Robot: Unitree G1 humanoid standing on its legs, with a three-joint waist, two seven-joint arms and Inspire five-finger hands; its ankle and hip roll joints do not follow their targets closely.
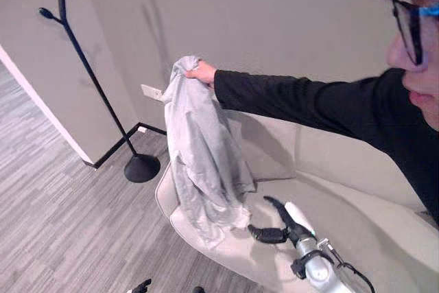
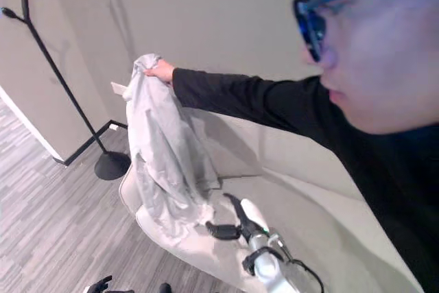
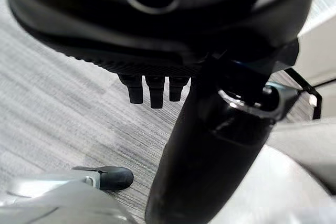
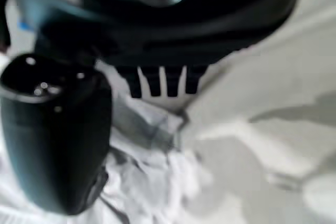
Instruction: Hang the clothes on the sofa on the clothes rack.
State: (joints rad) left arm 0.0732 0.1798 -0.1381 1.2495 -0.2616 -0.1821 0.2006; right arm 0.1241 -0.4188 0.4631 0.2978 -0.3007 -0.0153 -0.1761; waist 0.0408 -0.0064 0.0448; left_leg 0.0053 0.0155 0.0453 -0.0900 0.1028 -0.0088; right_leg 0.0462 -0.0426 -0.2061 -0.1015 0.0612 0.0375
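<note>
A person's hand (image 1: 202, 72) holds a light grey garment (image 1: 202, 156) up by its top, and its lower end rests on the front of the beige sofa (image 1: 343, 162). My right hand (image 1: 287, 223) hovers open over the seat just right of the garment's hem, fingers straight and pointing at the cloth. In the right wrist view the crumpled cloth (image 4: 152, 187) lies just past my fingers (image 4: 157, 83), untouched. The black clothes rack (image 1: 89, 66) stands at the left by the wall corner. My left hand (image 3: 210, 150) hangs open and low over the floor, holding nothing.
The person leans in from the right, a black sleeve (image 1: 295, 101) stretched across the sofa back. The rack's round base (image 1: 142, 167) sits on grey striped carpet (image 1: 62, 197) close to the sofa's left end. A wall outlet (image 1: 151, 92) is behind the garment.
</note>
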